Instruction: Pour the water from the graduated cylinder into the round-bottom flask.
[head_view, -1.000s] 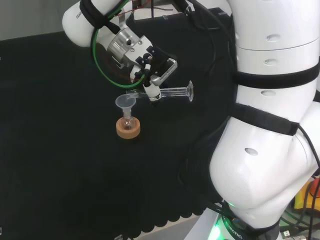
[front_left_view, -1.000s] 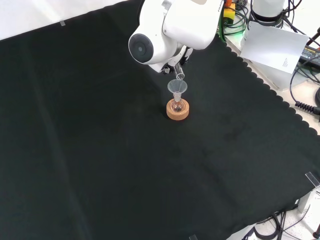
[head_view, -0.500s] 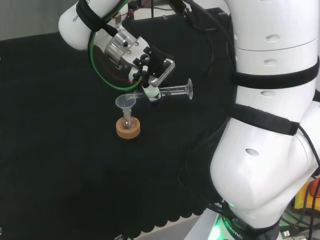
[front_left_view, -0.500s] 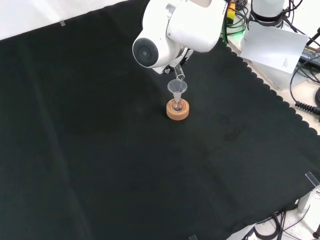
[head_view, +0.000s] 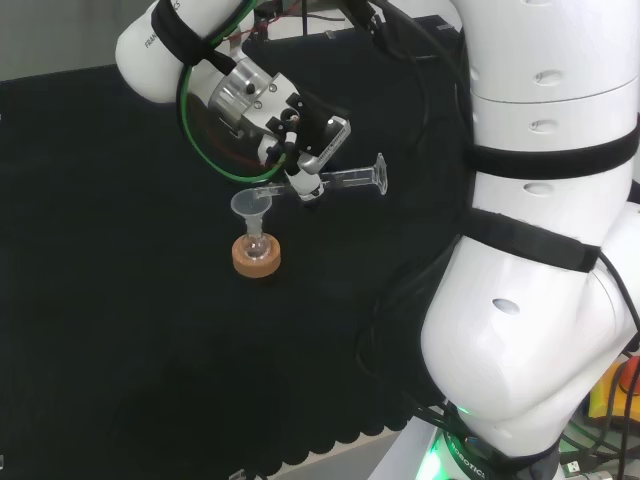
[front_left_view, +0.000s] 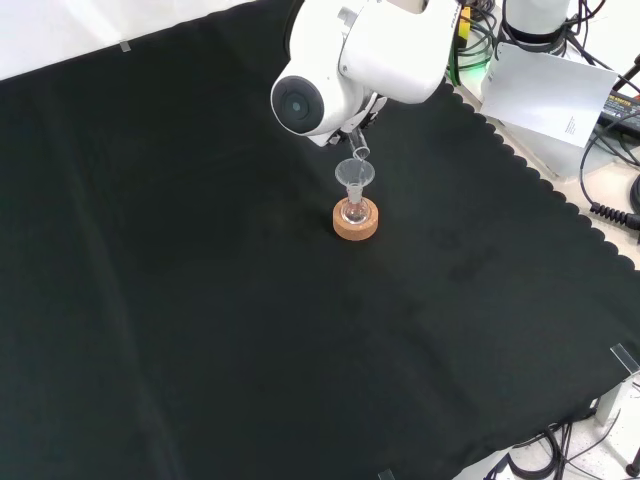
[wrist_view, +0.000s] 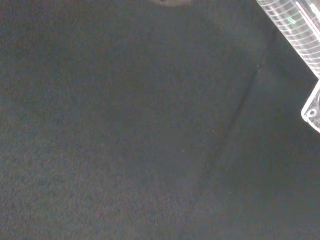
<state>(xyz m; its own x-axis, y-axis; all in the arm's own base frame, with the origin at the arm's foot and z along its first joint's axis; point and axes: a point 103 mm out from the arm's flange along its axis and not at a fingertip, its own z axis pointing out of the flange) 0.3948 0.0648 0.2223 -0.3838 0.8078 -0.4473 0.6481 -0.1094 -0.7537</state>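
The black and white robot hand (head_view: 300, 150) is hanging above the table (head_view: 100, 300) covered in black cloth, and its fingers are curling around the clear, ribbed-marked graduated cylinder (head_view: 335, 181), clamping it near the middle of its length. In the head view the cylinder is lying almost level: its flared foot is sticking out to the right of the robot hand, while its open mouth is reaching out to the left, just past the fingers, and is sitting right over the rim of a small clear plastic funnel (head_view: 251, 205). The funnel is standing in the neck of the small clear round-bottom flask (head_view: 256, 243), which is resting upright in a round cork ring stand (head_view: 256, 259) on the cloth, below and to the left of the robot hand.

In the front view the cylinder's mouth (front_left_view: 360, 152) is poking out from under the arm's big white link, just above the funnel (front_left_view: 354, 175), flask (front_left_view: 353, 209) and cork ring (front_left_view: 356, 222).

The wrist view is catching the cylinder's marked wall and foot (wrist_view: 300, 35) close by, over bare cloth.
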